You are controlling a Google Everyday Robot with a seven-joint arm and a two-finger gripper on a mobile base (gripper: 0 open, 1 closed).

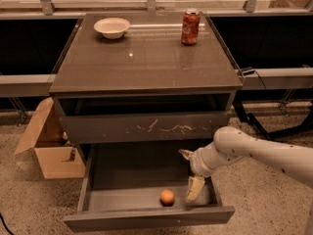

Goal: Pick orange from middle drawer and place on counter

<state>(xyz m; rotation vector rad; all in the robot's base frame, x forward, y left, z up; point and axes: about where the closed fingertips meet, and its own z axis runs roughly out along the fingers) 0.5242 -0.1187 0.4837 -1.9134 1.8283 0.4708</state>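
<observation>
The gripper (pixel 187 175) hangs inside the pulled-out middle drawer (pixel 146 218), jaws spread wide and holding nothing. The orange (pixel 167 197) lies on the drawer floor just beside the lower jaw, untouched.

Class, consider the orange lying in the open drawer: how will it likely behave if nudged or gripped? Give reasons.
Being round, the orange would probably roll across the flat floor of the middle drawer if nudged. Its smooth skin may slip from a loose grip. The hand, open just beside it, likely spans it easily.
</observation>
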